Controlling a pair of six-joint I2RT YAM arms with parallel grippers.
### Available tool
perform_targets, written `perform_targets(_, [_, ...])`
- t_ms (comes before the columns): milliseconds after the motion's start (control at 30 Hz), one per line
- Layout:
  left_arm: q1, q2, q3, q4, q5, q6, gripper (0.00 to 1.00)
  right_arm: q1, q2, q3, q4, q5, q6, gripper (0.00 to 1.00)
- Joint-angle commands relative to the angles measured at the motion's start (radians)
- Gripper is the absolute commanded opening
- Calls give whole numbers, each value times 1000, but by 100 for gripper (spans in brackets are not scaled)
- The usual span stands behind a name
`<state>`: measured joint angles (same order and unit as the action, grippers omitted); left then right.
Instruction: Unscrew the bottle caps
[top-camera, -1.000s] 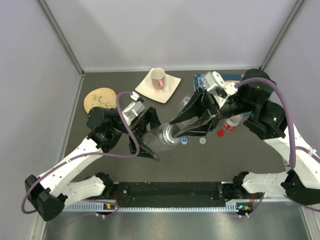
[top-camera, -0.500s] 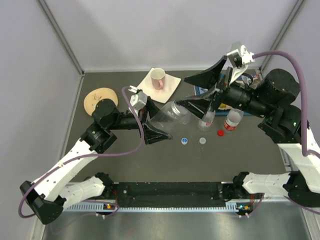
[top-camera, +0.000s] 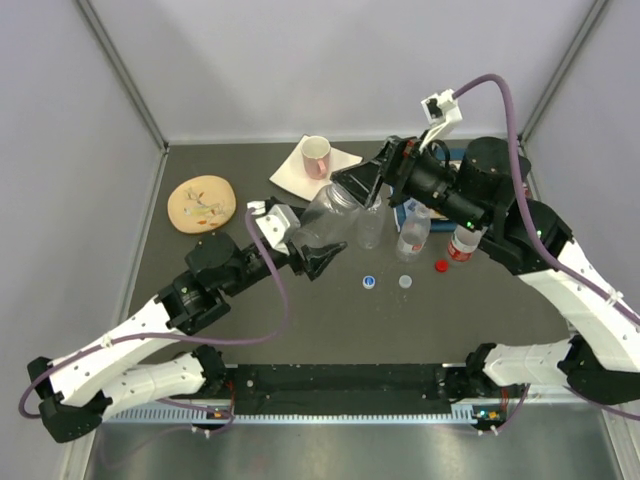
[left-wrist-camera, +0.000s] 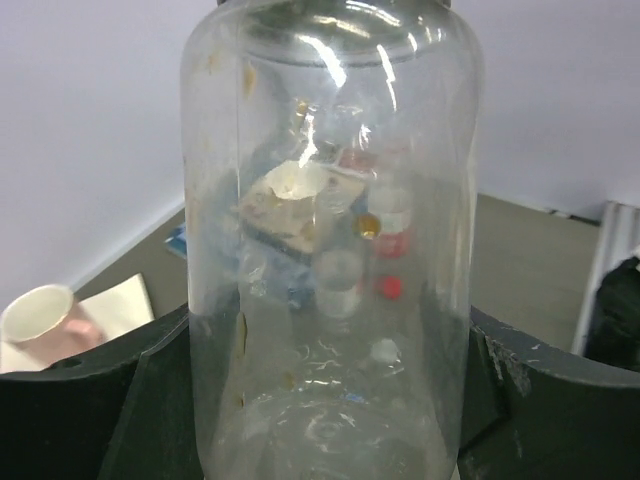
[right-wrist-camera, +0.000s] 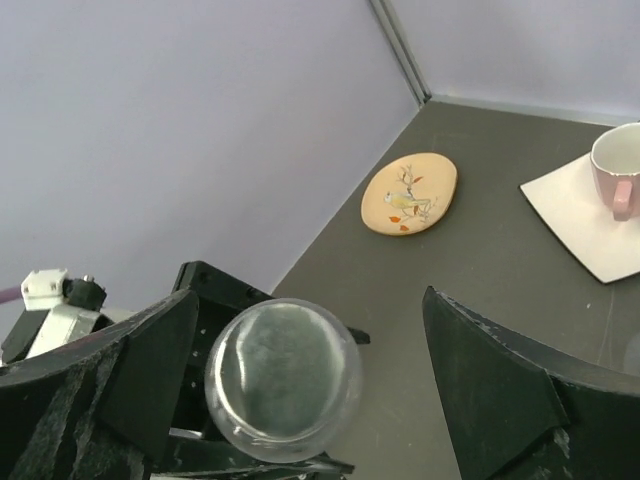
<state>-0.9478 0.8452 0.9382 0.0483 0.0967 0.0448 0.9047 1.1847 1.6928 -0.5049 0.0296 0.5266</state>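
Observation:
My left gripper is shut on a squat clear bottle, tilted off the table; in the left wrist view the bottle fills the space between the fingers. Its wide greyish-clear cap faces the right wrist camera. My right gripper stands open around that cap end, the jaws well apart in the right wrist view. Three slim bottles stand behind. Blue, white and red caps lie loose on the table.
A pink-lined mug sits on a white square at the back. An oval tan dish lies at the left, also seen as the dish in the right wrist view. A blue object lies under the right arm.
The right gripper let go of the bottle's cap end and opened wide. Both arms carried the squat bottle toward the back, and the open right gripper is at the cap again.

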Motion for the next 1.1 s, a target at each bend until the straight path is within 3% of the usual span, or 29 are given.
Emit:
perform_targets(0, [-31,8,-12,53,-232,96,40,28,18,16,48,56,53,93])
perform_targets(200, [-36,11,-25,68,-272,104,40,42,38,-4,49,43,61,89])
perform_targets(700, [-37,-3,-35,79,-262,99,40,42,73,-30,69,30,55,63])
perform_targets(800, [-37,-8,-38,79,-259,98,40,42,76,-39,74,23,58,54])
perform_targets(900, [-37,-11,-41,82,-261,98,40,42,78,-50,83,7,61,39])
perform_targets(1000, [-37,-15,-42,88,-267,96,41,42,78,-61,85,-20,64,4])
perform_targets(1067, [-37,-15,-42,91,-270,96,41,42,82,-65,83,-55,61,0])
